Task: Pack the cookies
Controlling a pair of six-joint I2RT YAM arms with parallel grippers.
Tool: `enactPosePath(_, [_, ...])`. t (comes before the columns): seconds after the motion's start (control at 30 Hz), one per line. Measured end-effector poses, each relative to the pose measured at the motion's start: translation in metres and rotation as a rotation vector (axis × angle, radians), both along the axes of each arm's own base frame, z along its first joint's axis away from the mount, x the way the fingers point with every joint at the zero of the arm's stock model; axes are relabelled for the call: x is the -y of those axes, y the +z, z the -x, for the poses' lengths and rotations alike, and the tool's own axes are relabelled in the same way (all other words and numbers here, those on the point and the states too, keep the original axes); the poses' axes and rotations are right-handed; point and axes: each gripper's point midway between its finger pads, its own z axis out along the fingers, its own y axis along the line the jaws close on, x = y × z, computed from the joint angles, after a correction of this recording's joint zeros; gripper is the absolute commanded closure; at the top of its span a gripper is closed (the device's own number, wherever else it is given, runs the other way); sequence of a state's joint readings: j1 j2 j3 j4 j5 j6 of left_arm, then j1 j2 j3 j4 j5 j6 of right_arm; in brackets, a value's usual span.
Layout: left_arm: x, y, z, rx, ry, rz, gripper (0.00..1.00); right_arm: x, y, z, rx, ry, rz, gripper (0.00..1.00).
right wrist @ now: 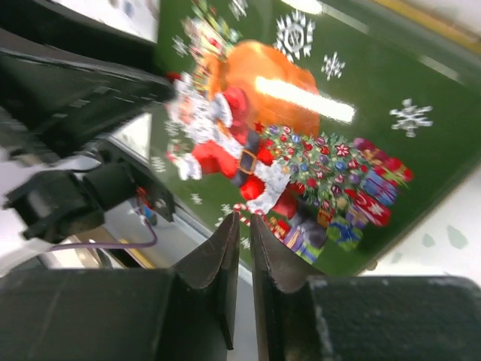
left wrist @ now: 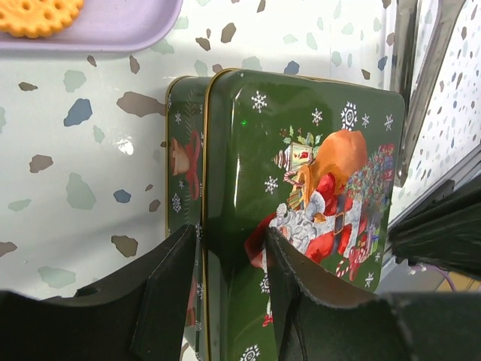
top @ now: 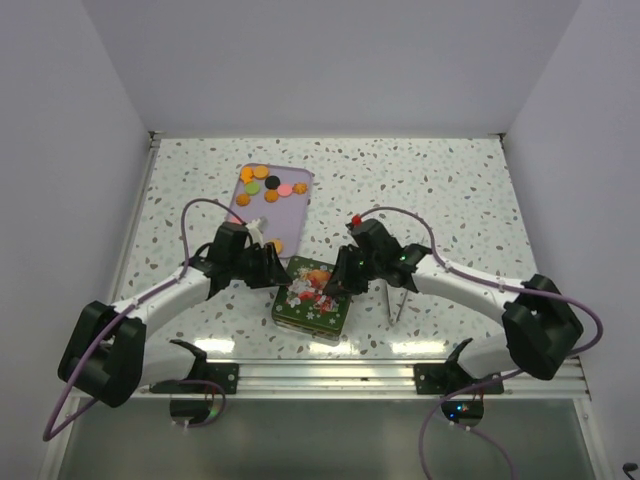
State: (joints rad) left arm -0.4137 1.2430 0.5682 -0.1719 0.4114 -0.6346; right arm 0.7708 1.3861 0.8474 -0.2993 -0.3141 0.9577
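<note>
**A:** The cookies (top: 268,186) are at the upper centre of the top view, loose on the purple tray (top: 292,212). Both arms are lower down, at the Christmas tin (top: 312,302) in the middle of the desk (top: 450,200).

**B:** The lid (left wrist: 301,135) looks to be on. The left tool (left wrist: 229,244) is spread, one finger over the tin's side and the other over the painted top, straddling that edge.

**A:** And the right tool (right wrist: 242,233)?

**B:** Its fingers are pressed together with barely a slit, and I see nothing between them. It hovers over the tin's painted top.

**A:** How will it all handle?

**B:** I'd judge the tin stiff, light and glossy — slippery on its flat faces. So take the lid across its rim and brace the base with the other arm. The cookies are the delicate part: thin, flat, probably brittle. One scalloped orange cookie lies at the tray's lower corner, nearest the tin. Pinch each lightly by its edges, or slide it to the tray's low rim first.

**A:** Room to move?

**B:** There's bare desk left and right of the tin and across the upper right. The rail (top: 330,375) runs close below the tin, and white panels (top: 60,150) close in both sides. The tight spot is over the tin itself — the two tools sit near each other, so one should back off before the lid lifts.
</note>
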Motion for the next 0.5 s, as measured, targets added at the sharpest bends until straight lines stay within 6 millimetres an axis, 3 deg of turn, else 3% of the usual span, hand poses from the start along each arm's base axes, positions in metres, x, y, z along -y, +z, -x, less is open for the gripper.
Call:
enactPosePath(0.13, [-0.001, 0.0, 0.001, 0.005, 0.002, -0.001, 0.53, -0.015, -0.032, 0.024, -0.067, 0.062, 0.012, 0.89])
enactPosePath(0.3, [-0.001, -0.001, 0.002, 0.002, 0.0, 0.0, 0.53, -0.032, -0.03, 0.029, -0.065, 0.096, -0.049, 0.91])
enactPosePath(0.5, [-0.001, -0.001, 0.002, 0.001, 0.0, -0.001, 0.53, -0.033, -0.031, 0.029, -0.071, 0.096, -0.051, 0.97])
